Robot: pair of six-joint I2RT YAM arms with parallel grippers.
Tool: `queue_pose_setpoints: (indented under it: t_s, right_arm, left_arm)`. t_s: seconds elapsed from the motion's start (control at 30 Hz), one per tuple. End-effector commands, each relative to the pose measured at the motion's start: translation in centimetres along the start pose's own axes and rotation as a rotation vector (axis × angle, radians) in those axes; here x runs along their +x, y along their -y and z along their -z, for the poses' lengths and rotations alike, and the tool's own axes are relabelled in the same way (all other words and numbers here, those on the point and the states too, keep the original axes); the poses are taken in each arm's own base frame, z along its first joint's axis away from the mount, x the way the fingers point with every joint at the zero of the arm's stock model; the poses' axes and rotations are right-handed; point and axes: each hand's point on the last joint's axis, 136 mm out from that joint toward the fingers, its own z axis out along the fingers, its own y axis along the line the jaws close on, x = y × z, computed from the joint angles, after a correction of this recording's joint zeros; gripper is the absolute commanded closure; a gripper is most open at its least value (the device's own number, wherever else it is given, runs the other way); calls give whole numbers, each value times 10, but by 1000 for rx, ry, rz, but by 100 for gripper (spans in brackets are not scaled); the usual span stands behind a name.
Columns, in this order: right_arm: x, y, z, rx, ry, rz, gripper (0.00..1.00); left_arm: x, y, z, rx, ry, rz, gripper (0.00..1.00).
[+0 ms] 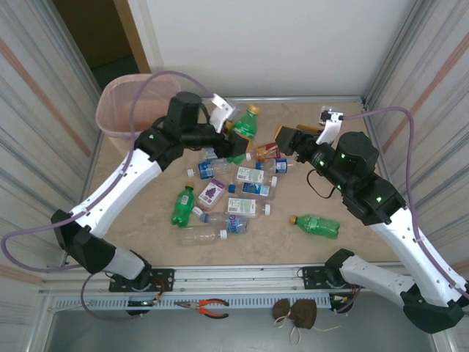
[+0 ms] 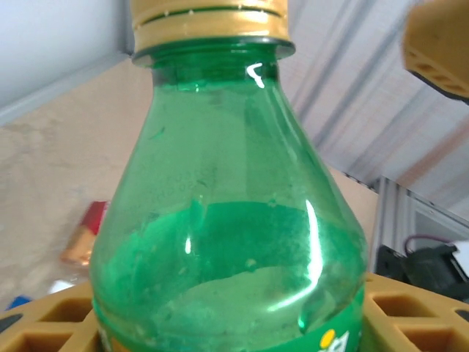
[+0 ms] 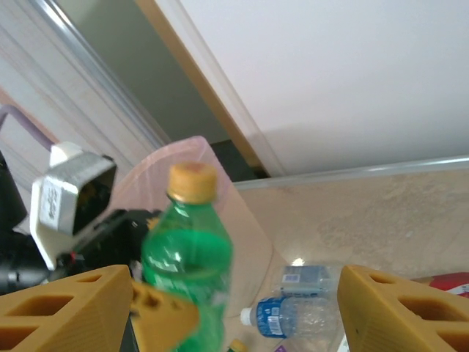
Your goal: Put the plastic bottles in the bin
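The bin stood at the left. Just right of it, the left gripper was clamped on a green bottle with a yellow cap, held cap-up and outside the bin. Further right of the bin, the other bottles lay scattered on the table. Beyond them, the right gripper hung with its fingers spread wide, holding nothing.

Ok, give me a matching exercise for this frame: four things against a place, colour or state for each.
Things:
1 upright green bottle
2 rightmost green bottle
3 bin
4 pliers

Descriptions:
A stands in the far left corner
B orange handles
C clamped in the left gripper
D lying flat by itself

Pairs: 1-C, 2-D, 3-A, 4-B
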Motion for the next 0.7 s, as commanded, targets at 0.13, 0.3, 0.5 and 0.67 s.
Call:
queue_pose_setpoints:
  t_s: [0.13,0.3,0.5,0.67]
  right_arm:
    - [-10,11,12,54,31,21,26]
    - [-9,13,12,61,25,19,26]
    - [-7,15,11,66,17,16,25]
    - [-5,16,10,73,12,15,25]
  left_arm:
    - [-48,-57,80,-174,137,81,46]
    - [-58,-110,125,-284,192,180,46]
    - [-53,-168,163,-391,209,283,47]
    - [-33,-210,176,-436,176,367,47]
